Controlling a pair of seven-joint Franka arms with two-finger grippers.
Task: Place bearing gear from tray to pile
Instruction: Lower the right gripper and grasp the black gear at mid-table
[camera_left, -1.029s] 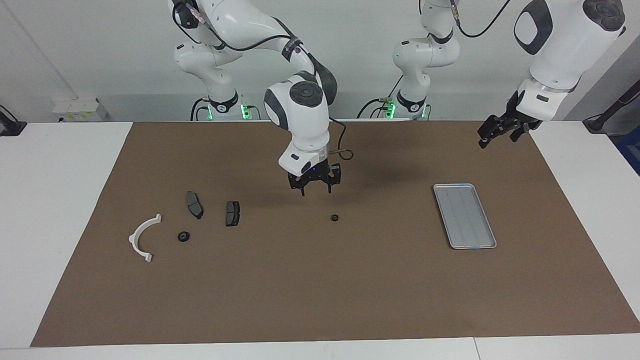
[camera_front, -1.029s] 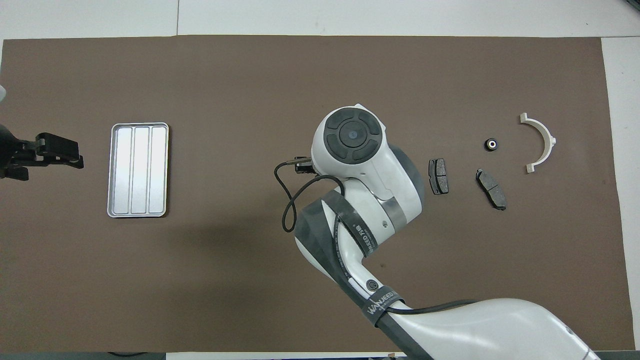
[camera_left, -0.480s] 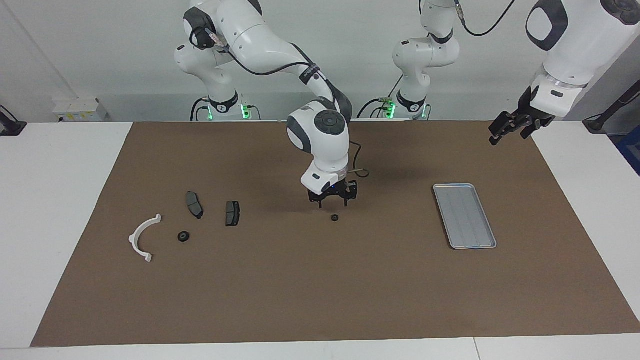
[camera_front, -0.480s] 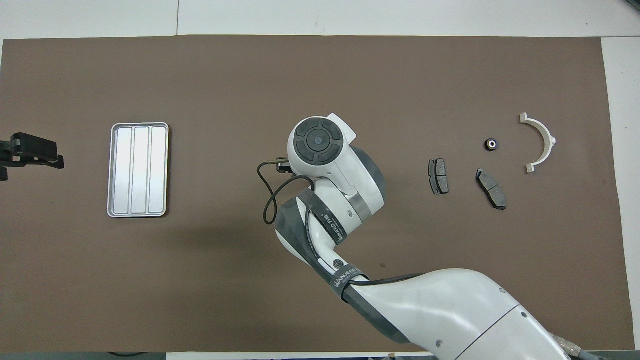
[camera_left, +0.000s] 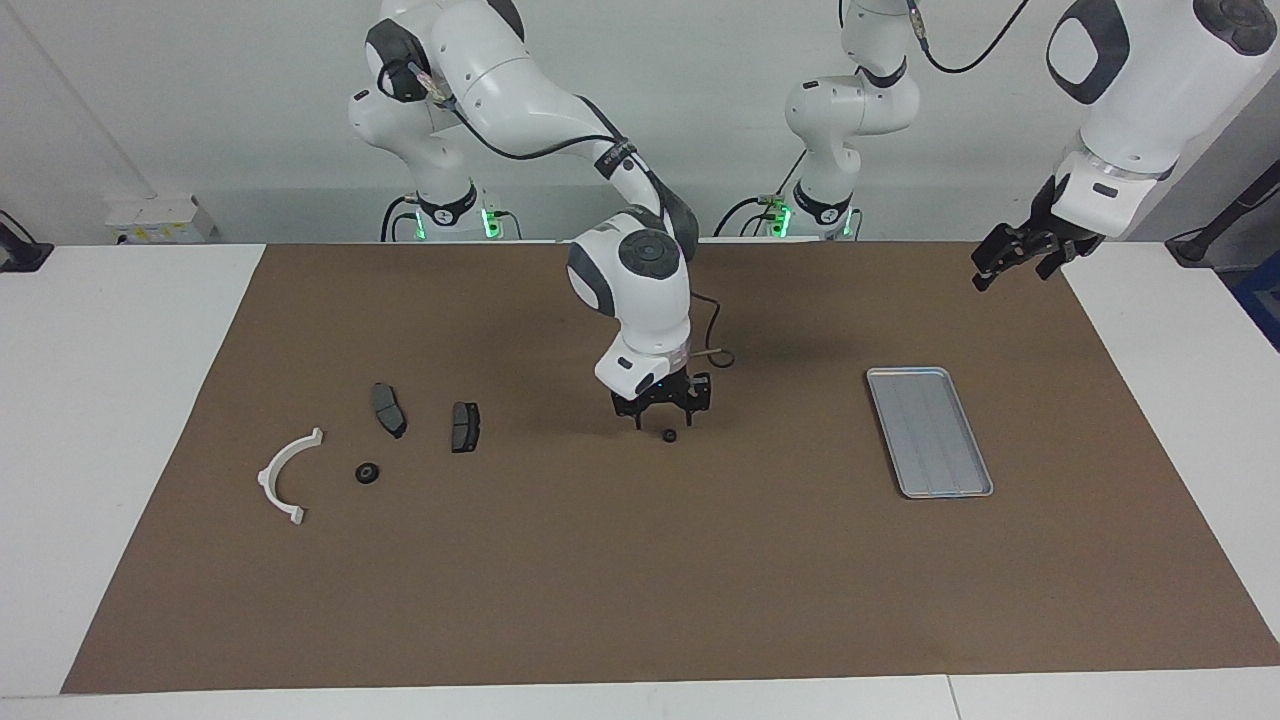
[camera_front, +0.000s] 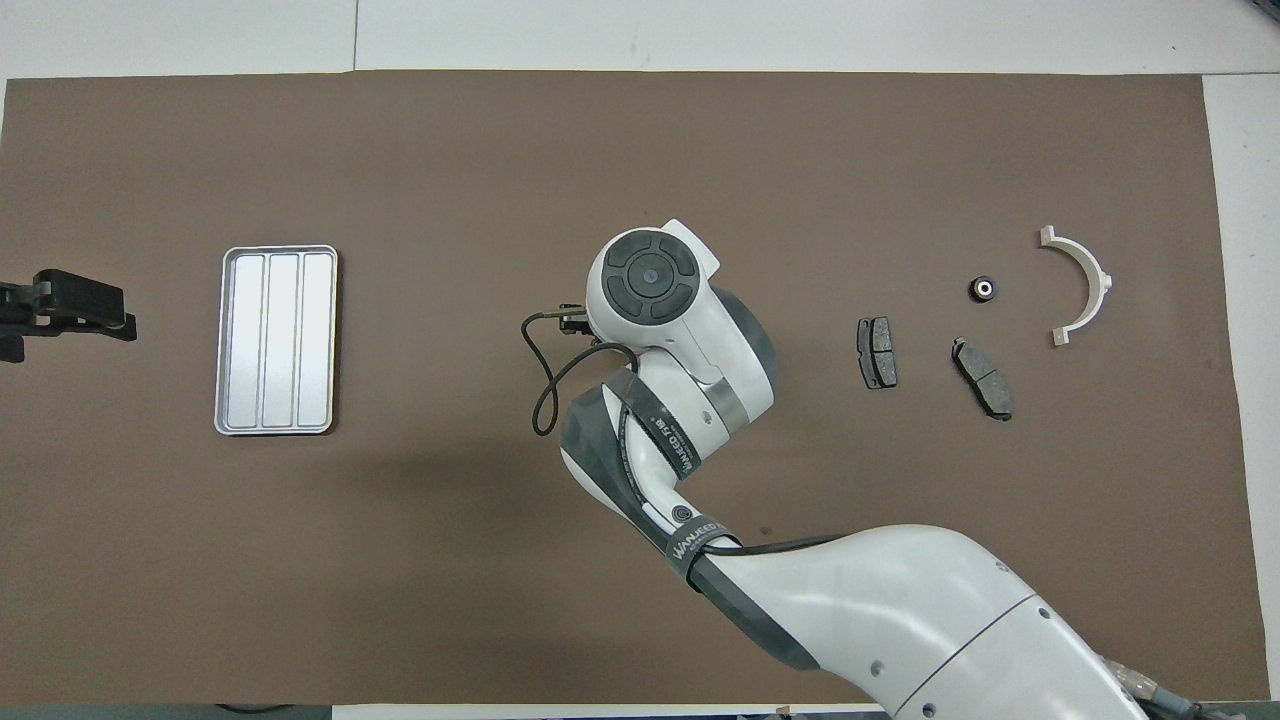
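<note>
The right gripper (camera_left: 663, 421) has dropped, jaws apart, over one of two bearing gears (camera_left: 669, 435); the left gripper (camera_left: 1010, 262) waits open; two brake pads (camera_left: 465, 426), one bracket (camera_left: 286, 475), one tray (camera_left: 928, 431).

Small black bearing gear (camera_left: 669, 435) on mat btwn empty silver tray (camera_left: 929, 431) & pile (camera_left: 380, 438)

The tray (camera_front: 277, 340) lies toward the left arm's end of the counter (camera_front: 640, 130), with the left gripper (camera_front: 85, 305) just beside it. The right arm (camera_front: 690, 370) covers the middle. At the right arm's end lie two brake pads (camera_front: 877, 352), a bearing gear (camera_front: 983, 289) and a white bracket (camera_front: 1085, 283).
</note>
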